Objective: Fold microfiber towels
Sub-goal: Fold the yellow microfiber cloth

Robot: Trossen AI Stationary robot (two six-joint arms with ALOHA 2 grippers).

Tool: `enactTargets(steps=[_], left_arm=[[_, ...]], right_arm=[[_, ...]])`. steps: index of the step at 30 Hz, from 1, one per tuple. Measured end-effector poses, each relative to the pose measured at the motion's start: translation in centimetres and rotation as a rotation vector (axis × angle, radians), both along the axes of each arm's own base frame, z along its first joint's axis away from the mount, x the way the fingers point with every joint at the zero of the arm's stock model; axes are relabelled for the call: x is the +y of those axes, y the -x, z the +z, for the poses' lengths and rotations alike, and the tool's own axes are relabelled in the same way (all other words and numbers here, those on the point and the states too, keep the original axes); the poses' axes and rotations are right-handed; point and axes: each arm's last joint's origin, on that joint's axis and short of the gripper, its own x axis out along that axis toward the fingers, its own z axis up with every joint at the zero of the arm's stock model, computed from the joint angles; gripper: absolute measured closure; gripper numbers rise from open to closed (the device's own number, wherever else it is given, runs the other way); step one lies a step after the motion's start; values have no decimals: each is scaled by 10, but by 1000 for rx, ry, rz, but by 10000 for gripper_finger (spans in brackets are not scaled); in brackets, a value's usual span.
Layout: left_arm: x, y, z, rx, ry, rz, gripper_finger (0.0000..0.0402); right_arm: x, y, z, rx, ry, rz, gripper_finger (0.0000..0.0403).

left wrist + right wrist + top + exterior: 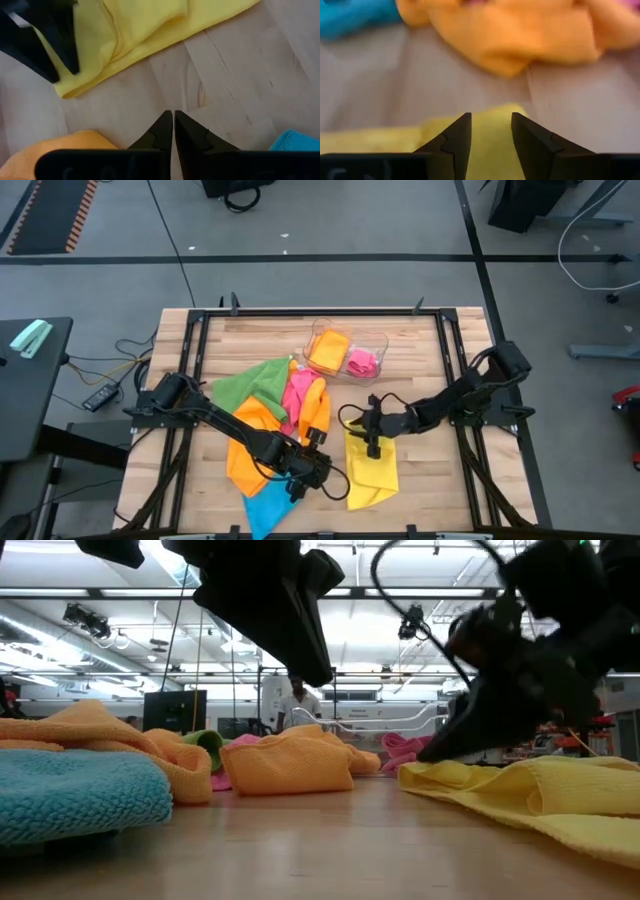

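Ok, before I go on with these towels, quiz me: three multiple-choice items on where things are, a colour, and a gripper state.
1. Where does the yellow towel lie?
A. in the clear tray
B. on the table, under the right gripper
C. under the green towel

2. Which towel lies nearest the table's front edge, by the left gripper?
A. blue
B. pink
C. green

3. How do the left gripper's fingers stand?
A. wide open
B. shut on the yellow towel
C. shut, empty

Answers: 1 B, the high view shows it flat on the wood below that gripper. 2 A, the blue towel sits at the front edge. 3 C, the left wrist view shows the tips together over bare wood.
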Motion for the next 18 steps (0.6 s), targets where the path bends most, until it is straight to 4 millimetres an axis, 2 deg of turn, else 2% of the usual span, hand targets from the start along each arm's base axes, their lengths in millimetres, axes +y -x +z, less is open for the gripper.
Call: enactTargets(steps=[3, 6, 10, 14, 18], left_arm=[[0, 0, 0, -1, 0, 0, 375], [0, 0, 0, 3, -1, 0, 381], [0, 0, 0, 4, -2, 0, 387], [0, 0, 0, 5, -2, 0, 385], [0, 1, 0, 5, -2, 1, 378]], right_arm=[[-3, -1, -16, 45, -19, -37, 255], [-3, -2, -21, 54, -41, -62, 257], [1, 2, -12, 48, -34, -50, 260], [5, 3, 9, -31, -31, -46, 264], [9, 12, 21, -43, -24, -38, 267]])
